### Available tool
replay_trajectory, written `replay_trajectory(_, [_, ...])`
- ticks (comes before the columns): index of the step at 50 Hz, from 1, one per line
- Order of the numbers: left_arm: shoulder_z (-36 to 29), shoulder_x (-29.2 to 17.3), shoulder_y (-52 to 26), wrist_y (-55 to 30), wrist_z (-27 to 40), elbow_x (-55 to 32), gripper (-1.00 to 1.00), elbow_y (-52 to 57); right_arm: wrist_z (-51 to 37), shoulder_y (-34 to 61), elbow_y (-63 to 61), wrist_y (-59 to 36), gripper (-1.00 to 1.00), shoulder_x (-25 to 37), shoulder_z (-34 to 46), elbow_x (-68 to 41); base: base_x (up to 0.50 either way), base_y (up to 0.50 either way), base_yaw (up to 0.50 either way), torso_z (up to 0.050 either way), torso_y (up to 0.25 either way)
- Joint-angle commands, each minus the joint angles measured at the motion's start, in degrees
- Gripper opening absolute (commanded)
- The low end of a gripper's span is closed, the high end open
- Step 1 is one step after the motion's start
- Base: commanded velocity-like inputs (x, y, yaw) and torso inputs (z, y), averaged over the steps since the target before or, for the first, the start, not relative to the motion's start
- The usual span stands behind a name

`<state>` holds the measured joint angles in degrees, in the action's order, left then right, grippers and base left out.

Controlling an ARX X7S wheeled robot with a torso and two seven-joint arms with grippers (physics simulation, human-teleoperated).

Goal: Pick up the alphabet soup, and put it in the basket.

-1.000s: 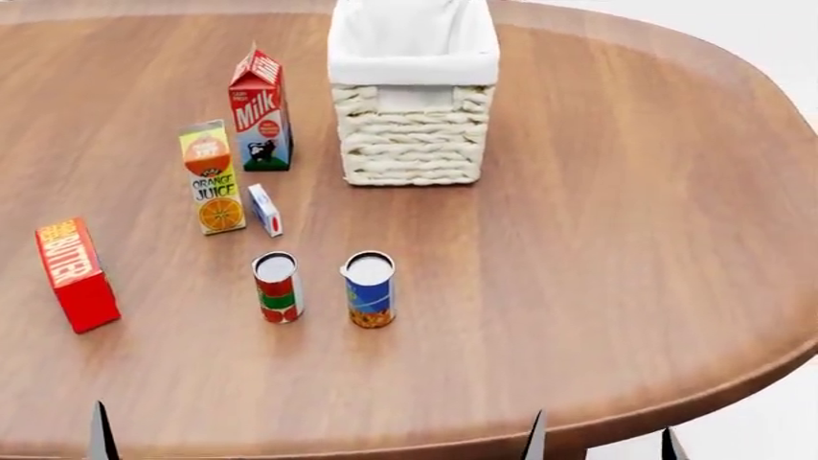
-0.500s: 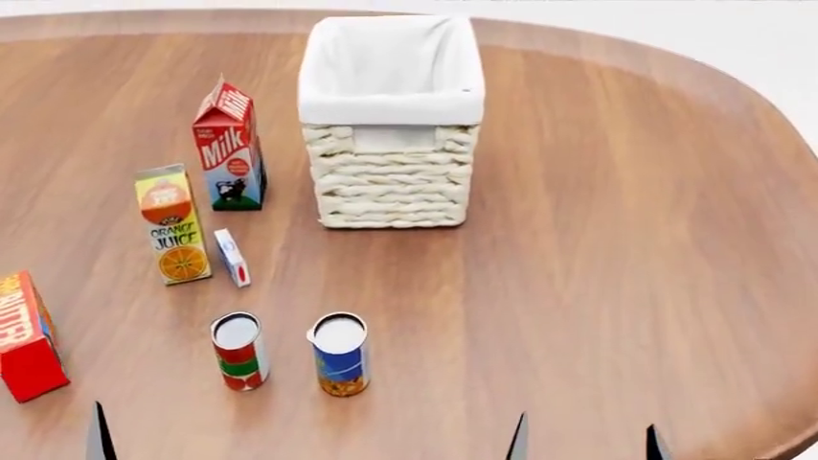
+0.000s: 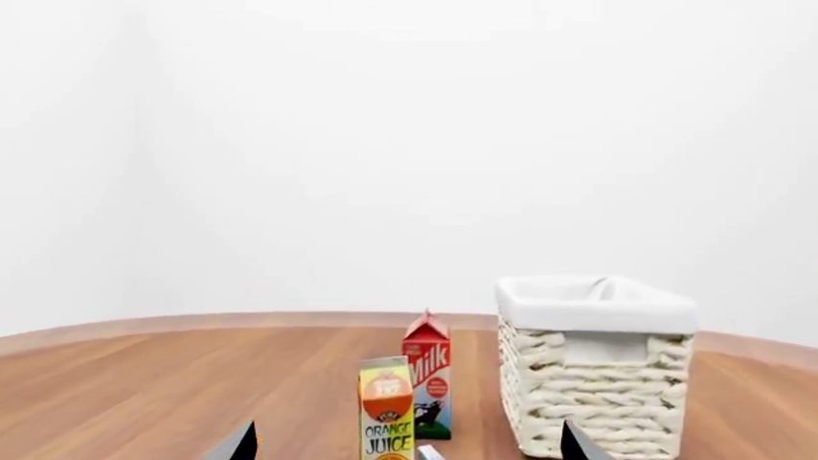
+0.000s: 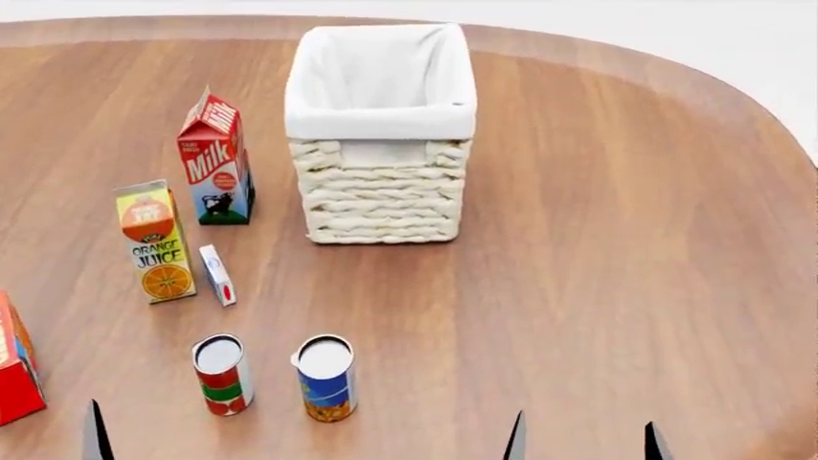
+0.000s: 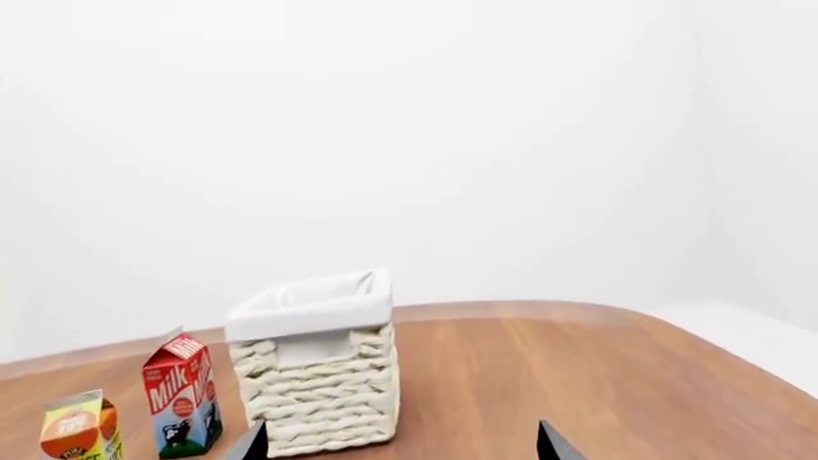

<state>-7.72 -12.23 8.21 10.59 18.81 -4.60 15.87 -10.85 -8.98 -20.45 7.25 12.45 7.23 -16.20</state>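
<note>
The alphabet soup [image 4: 326, 383], a small can with a silver top and a blue label, stands upright near the table's front edge. The basket [image 4: 379, 182], cream wicker with a white liner, stands behind it and looks empty; it also shows in the left wrist view [image 3: 595, 402] and the right wrist view [image 5: 320, 398]. My right gripper [image 4: 585, 443] is open at the bottom edge, to the right of the can, and it shows open in its wrist view [image 5: 402, 446]. My left gripper [image 3: 409, 446] is open; only one fingertip [image 4: 94, 436] shows in the head view. Both are empty.
A red-and-green can [image 4: 221, 376] stands just left of the soup. An orange juice carton [image 4: 153, 241], a milk carton [image 4: 215, 158], a small white box [image 4: 217, 275] and a red box [image 4: 13, 359] stand on the left. The wooden table [image 4: 614, 240] curves away at right.
The head view has shifted: all objects have slid down and to the left in it, and more of the basket's inside shows. The fingertips stay at the bottom edge.
</note>
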Motion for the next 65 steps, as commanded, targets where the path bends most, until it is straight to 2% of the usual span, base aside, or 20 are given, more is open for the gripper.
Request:
replay_trajectory(1, [-0.2, -0.3, 0.2, 0.2, 0.5, -0.2, 1.00, 0.4, 0.2, -0.2, 0.1, 0.9, 1.00, 0.3, 0.3, -0.7, 0.12, -0.08, 0.00, 0.000, 0.000])
replay_trajectory(36, [-0.6, -1.2, 0.0, 0.6, 1.7, -0.8, 1.00, 0.4, 0.4, 0.2, 0.9, 1.5, 1.00, 1.3, 2.9, 0.4, 0.12, -0.06, 0.00, 0.000, 0.000])
replay_trajectory(65, [-1.3, -1.9, 0.0, 0.8, 2.5, -1.0, 1.00, 0.1, -0.3, 0.4, 1.6, 1.6, 1.00, 2.0, 3.6, 0.3, 0.23, -0.06, 0.00, 0.000, 0.000])
